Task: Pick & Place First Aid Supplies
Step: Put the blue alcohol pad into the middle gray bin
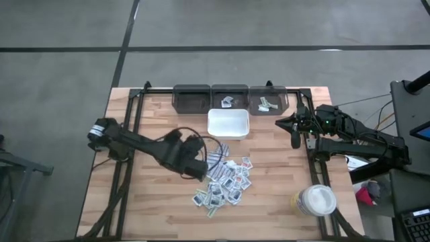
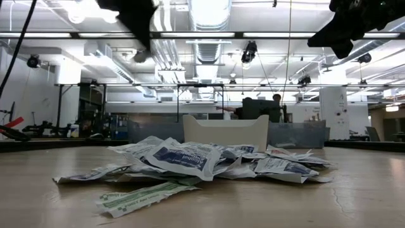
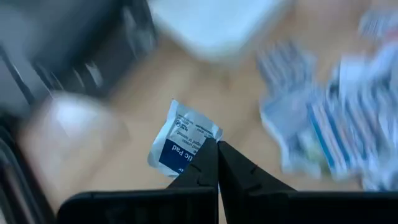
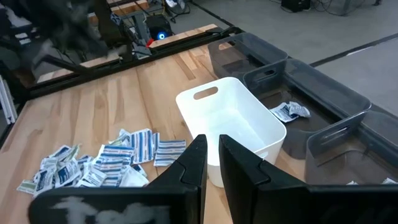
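Note:
The first aid supplies lie in a loose pile (image 1: 225,181) of small flat packets on the wooden table, also seen in the low view (image 2: 202,161) and the right wrist view (image 4: 106,165). My left gripper (image 1: 201,170) hangs above the pile's left side, shut on one white packet with a blue band (image 3: 180,140). A white tray (image 1: 228,123) stands just beyond the pile. My right gripper (image 4: 211,165) waits at the table's right (image 1: 294,140), raised, its fingers a little apart with nothing between them. My left gripper (image 3: 217,155) pinches the packet's corner (image 3: 204,148) between its two fingertips. The rest of the packet sticks out beyond the fingers, spread flat. It is lifted clear of the table and the pile.
Three dark bins (image 1: 191,97) line the table's far edge; the middle one (image 1: 227,101) and the right one (image 1: 267,104) hold a few packets. A round white-lidded jar (image 1: 316,200) stands at the near right. Bare wood lies left of the pile.

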Tool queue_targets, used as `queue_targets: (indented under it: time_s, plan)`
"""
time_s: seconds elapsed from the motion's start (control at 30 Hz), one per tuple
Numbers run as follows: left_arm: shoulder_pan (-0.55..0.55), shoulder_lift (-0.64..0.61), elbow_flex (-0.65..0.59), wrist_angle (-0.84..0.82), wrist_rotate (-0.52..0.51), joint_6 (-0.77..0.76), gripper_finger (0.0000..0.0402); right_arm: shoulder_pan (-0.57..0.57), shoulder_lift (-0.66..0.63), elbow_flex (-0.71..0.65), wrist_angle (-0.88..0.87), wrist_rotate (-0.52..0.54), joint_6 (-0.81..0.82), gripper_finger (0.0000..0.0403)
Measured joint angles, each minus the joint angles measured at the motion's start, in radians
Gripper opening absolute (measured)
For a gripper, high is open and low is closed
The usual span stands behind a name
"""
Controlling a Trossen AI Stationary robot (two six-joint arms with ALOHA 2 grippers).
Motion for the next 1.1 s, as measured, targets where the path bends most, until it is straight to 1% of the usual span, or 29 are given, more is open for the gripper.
queue_targets:
  time_s: [0.1, 0.17, 0.27, 0.4, 0.47, 0.57, 0.63, 0.7, 0.77, 0.87, 0.97, 1.1]
  plan:
    - [0.043, 0.002, 0.084, 0.019, -0.140, 0.194, 0.0000, 0.000, 0.000, 0.000, 0.000, 0.000, -0.005, 0.0038]
    - [0.093, 0.002, 0.122, 0.068, -0.194, 0.349, 0.0000, 0.000, 0.000, 0.000, 0.000, 0.000, -0.008, 0.0038]
    - [0.177, 0.002, 0.142, 0.161, -0.230, 0.587, 0.0000, 0.000, 0.000, 0.000, 0.000, 0.001, -0.008, 0.0038]
    - [0.313, 0.002, 0.133, 0.371, -0.225, 0.911, 0.0000, 0.000, 0.000, 0.000, 0.000, 0.001, -0.008, 0.0038]
    - [0.379, 0.006, 0.129, 0.478, -0.178, 1.058, 0.0000, 0.000, 0.000, 0.000, 0.000, 0.001, -0.008, 0.0038]
    - [0.470, 0.013, 0.123, 0.624, -0.085, 1.222, 0.0000, 0.000, 0.000, 0.000, 0.000, 0.001, -0.008, 0.0038]
    - [0.525, 0.018, 0.111, 0.712, -0.030, 1.298, 0.0000, 0.000, 0.000, 0.000, 0.000, 0.002, -0.008, 0.0038]
    - [0.573, 0.025, 0.105, 0.786, 0.004, 1.344, 0.0000, 0.000, -0.001, 0.000, 0.000, 0.002, -0.006, 0.0038]
    - [0.612, 0.044, 0.101, 0.818, 0.030, 1.376, 0.0000, 0.000, -0.001, 0.000, 0.000, 0.002, -0.005, 0.0038]
    - [0.658, 0.082, 0.101, 0.843, 0.103, 1.391, 0.0000, 0.000, -0.001, 0.000, -0.001, 0.002, -0.004, 0.0038]
    - [0.686, 0.129, 0.100, 0.868, 0.169, 1.399, 0.0000, 0.000, -0.001, 0.000, 0.000, 0.004, -0.004, 0.0038]
    - [0.703, 0.198, 0.100, 0.906, 0.219, 1.446, 0.0000, 0.000, -0.001, 0.000, 0.000, 0.006, -0.004, 0.0038]
